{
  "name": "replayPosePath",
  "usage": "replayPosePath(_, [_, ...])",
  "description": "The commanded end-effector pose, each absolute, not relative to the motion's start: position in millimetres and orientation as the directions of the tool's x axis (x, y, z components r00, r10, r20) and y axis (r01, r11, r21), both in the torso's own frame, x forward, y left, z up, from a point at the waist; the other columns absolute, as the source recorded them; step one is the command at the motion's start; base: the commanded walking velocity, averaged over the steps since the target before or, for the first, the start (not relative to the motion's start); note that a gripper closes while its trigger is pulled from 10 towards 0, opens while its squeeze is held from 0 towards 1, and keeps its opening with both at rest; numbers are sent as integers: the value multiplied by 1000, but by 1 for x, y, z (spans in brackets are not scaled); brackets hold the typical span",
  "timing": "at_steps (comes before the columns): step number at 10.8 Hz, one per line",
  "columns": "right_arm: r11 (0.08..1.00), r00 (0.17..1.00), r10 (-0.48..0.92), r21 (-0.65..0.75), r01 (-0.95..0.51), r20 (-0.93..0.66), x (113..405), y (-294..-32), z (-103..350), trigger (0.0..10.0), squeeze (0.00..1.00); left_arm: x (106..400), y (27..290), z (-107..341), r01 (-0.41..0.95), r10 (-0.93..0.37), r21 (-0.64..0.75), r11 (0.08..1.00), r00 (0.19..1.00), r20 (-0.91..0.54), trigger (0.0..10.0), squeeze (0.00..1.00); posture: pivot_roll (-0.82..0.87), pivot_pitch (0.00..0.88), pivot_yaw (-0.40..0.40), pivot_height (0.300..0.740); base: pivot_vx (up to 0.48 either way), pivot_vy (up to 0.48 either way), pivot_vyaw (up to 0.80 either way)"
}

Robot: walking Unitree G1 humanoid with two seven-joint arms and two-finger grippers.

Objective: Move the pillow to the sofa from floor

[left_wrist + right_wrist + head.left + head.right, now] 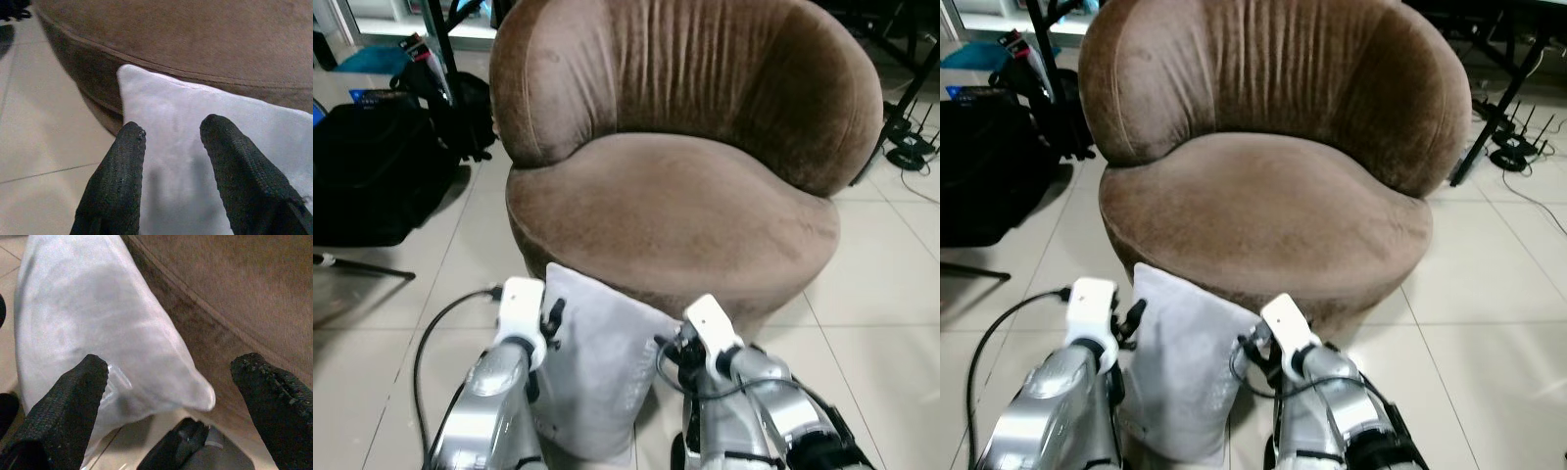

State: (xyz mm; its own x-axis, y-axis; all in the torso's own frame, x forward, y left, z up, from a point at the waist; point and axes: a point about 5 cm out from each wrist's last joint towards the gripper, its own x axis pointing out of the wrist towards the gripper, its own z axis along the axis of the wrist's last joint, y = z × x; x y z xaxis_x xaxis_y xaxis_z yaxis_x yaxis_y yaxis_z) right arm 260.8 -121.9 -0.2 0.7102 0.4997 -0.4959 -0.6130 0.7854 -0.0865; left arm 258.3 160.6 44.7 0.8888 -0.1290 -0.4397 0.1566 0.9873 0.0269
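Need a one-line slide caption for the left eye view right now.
Both grippers flank the grey pillow propped on the floor against the brown sofa.

Light grey pillow [595,362], plain brown sofa [685,147], pale cream floor tiles [891,284], black bag [372,166], black fingers [115,186]
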Motion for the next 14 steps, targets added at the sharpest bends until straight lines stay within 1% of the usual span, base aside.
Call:
replayPosePath(1, [797,727,486,-95,-596,-485,264,-127,5,10000,0,260,153,36,205,-167,32,978,869,-466,10000,0,-122,15,-58,463,0,0,0])
replayPosePath(4, [800,730,479,-100,-591,-487,262,-130,5,10000,0,267,148,12,254,-186,55,966,825,-533,10000,0,-153,24,-57,463,0,0,0])
replayPosePath(6, [808,735,466,-103,-581,-493,259,-135,5,10000,0,271,152,-2,271,-175,86,959,803,-570,10000,0,-172,34,-52,463,0,0,0])
replayPosePath(8, [812,737,457,-104,-574,-498,255,-139,4,10000,0,274,157,-5,274,-167,102,956,799,-577,10000,0,-184,47,-49,463,0,0,0])
replayPosePath(10, [816,736,447,-106,-568,-508,251,-141,2,10000,0,283,161,-3,284,-167,119,951,802,-573,10000,0,-193,74,-49,463,0,0,0])
replayPosePath(11, [807,723,456,-102,-582,-518,242,-140,0,10000,0,290,160,1,309,-181,136,941,803,-568,10000,0,-204,85,-45,463,0,0,0])
replayPosePath(12, [816,731,444,-103,-569,-519,239,-143,-1,10000,0,294,157,3,346,-204,150,926,795,-572,10000,0,-215,89,-39,463,0,0,0])
replayPosePath(14, [822,741,433,-112,-558,-512,241,-147,3,10000,0,301,152,5,385,-227,166,908,785,-577,10000,0,-237,86,-31,463,0,0,0])
